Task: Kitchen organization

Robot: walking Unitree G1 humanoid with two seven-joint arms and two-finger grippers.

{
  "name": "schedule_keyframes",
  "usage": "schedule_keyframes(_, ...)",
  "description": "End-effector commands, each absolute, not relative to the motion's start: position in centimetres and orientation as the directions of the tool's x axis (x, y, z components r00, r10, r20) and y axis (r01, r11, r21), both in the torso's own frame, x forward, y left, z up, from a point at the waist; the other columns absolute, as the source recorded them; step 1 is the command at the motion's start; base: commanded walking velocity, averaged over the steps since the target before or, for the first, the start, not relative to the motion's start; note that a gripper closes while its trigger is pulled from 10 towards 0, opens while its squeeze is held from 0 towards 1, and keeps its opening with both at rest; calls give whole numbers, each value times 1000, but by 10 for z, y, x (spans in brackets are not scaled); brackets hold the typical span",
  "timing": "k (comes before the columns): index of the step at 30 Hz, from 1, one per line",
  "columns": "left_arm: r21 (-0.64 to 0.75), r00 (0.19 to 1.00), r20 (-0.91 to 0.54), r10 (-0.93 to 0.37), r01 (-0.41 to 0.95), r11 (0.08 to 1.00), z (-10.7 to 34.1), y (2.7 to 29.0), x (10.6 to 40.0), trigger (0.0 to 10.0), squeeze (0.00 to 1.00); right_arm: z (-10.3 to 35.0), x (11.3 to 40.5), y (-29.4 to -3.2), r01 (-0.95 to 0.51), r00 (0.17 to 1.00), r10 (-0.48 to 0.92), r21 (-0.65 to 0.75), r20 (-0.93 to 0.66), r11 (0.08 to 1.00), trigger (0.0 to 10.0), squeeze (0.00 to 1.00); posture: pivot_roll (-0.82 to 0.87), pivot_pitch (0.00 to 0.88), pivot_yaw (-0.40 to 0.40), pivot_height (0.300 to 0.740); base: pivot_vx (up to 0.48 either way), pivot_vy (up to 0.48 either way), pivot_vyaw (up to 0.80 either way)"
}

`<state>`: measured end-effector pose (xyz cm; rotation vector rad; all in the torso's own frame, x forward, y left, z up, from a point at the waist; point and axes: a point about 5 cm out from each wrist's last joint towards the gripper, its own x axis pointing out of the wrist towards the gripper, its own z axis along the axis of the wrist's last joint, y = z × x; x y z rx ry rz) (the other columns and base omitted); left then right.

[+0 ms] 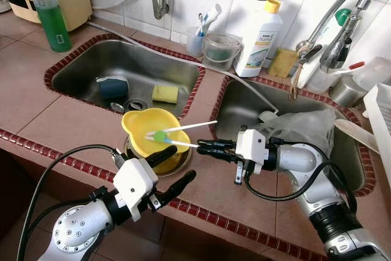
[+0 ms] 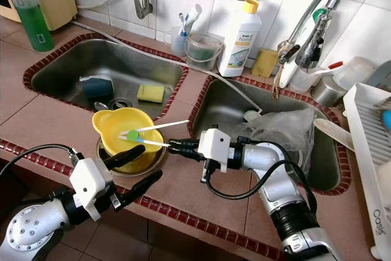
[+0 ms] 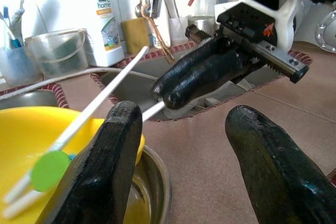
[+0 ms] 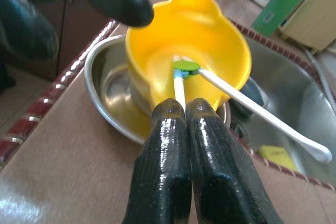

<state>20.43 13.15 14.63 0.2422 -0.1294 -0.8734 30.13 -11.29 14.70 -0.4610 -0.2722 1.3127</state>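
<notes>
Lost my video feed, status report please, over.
Right gripper shut on white training chopsticks lying in yellow bowl. Left gripper open beside steel bowl beneath. Nothing in the way.

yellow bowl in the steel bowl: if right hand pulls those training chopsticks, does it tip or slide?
Likely tips: the yellow bowl already sits tilted in the steel bowl, apparently loose. It looks like thin plastic, so probably light. The right hand is shut on one stick of the chopsticks; the long sticks over the rim could lever it.

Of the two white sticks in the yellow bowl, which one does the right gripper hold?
The nearer, shorter-looking stick: the right gripper has its jaws shut on its end. The other stick points free toward the right sink, untouched.
</notes>
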Motion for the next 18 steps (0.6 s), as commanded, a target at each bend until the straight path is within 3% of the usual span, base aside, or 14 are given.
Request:
schedule_keyframes(1, 268, 637, 21, -771, 739, 618, 149, 132, 206, 10000, 0, 162, 305, -117, -843, 263, 965, -489, -13, 224, 0, 0, 174, 65, -148, 740, 0, 0, 0)
schedule_keyframes(12, 277, 678, 89, -730, 687, 671, 167, 144, 228, 10000, 0, 192, 310, -117, -796, 313, 943, -512, 108, 323, 0, 0, 177, 27, -145, 740, 0, 0, 0)
schedule_keyframes(15, 306, 704, 129, -698, 642, 703, 179, 155, 246, 10000, 0, 213, 316, -121, -752, 375, 903, -500, 211, 429, 0, 0, 175, 0, -144, 740, 0, 0, 0)
schedule_keyframes(18, 309, 719, 156, -678, 616, 724, 187, 160, 256, 10000, 0, 222, 319, -124, -730, 407, 877, -486, 255, 480, 0, 0, 172, 0, -138, 740, 0, 0, 0)
